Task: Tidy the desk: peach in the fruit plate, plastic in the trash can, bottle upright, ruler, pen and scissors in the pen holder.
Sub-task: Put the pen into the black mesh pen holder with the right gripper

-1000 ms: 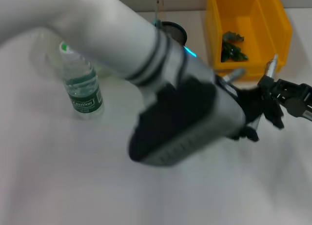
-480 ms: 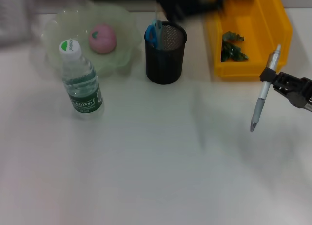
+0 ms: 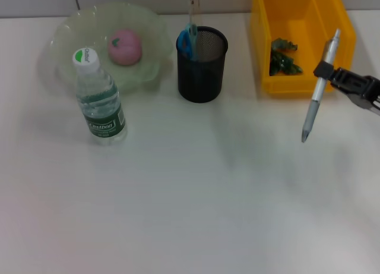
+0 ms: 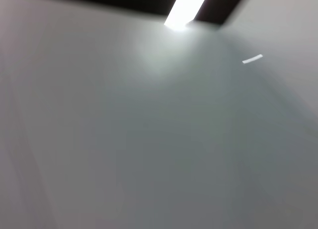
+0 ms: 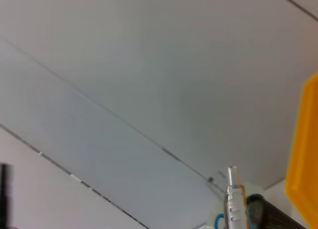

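On the white counter (image 3: 190,202), a pale green fruit plate (image 3: 59,39) is sitting at about ten o'clock, with the pink peach (image 3: 124,47) lying in it. Just in front of the plate, a capped water bottle (image 3: 98,98) is standing upright. Toward twelve o'clock, a black mesh pen holder (image 3: 202,66) is standing with blue-handled scissors (image 3: 188,39) and a clear ruler (image 3: 193,9) sticking up out of it. At about one o'clock, a yellow bin (image 3: 300,24) is serving as the trash can, with green plastic (image 3: 282,57) lying inside. At about two o'clock, the right tool (image 3: 325,71) is clamping a silver pen (image 3: 317,93) near its upper end; the pen is hanging tilted, tip down, above the counter beside the bin. The left tool is appearing in no view.
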You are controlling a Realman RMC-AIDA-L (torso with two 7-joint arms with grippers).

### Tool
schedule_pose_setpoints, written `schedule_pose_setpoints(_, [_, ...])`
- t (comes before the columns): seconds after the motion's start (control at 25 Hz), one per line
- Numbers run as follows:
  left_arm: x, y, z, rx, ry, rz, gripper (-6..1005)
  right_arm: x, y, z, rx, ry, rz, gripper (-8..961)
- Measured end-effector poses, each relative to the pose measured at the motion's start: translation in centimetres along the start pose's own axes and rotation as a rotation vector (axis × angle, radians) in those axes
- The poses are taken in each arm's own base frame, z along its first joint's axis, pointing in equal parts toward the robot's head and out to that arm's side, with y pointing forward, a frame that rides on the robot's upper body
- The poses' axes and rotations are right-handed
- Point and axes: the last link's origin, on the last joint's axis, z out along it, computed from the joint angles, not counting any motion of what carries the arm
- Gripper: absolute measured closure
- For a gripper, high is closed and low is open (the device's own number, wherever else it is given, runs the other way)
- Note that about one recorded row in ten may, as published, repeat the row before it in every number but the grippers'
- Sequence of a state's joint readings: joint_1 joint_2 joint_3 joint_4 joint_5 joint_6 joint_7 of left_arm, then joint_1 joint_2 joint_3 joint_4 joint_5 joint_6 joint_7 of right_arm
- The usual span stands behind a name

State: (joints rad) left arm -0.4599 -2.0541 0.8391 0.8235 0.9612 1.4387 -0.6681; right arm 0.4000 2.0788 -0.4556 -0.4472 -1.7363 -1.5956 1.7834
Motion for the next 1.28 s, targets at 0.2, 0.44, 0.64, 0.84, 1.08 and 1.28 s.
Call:
schedule_pose_setpoints(0.2, [-2.7,-0.3,-3.9,0.195,-0.067,-0.03,566,-0.5,0.7,0.8,-0.041,0.011,-0.055,814])
schedule_pose_setpoints(0.44, [-7.0,2.7,-11.5,0.464,-0.266,-0.135,565,-1.3,1.6,1.0,-0.099,-0.026,-0.16,814])
schedule_pose_setpoints(0.64, [-8.0,4.9,-14.5,0.531,-0.356,-0.2,565,-2.1,2.7,2.1,-0.165,-0.049,-0.294,814])
schedule_pose_setpoints(0.84, [-8.3,6.7,-17.0,0.578,-0.415,-0.26,564,-3.4,3.6,4.8,-0.209,-0.052,-0.474,814])
schedule_pose_setpoints(1.08, [-8.6,7.9,-18.0,0.59,-0.451,-0.318,551,-5.0,4.4,8.3,-0.219,-0.072,-0.65,815])
schedule_pose_setpoints(1.28, [-9.2,8.9,-18.4,0.603,-0.486,-0.37,388,-5.8,4.8,11.8,-0.191,-0.072,-0.761,815])
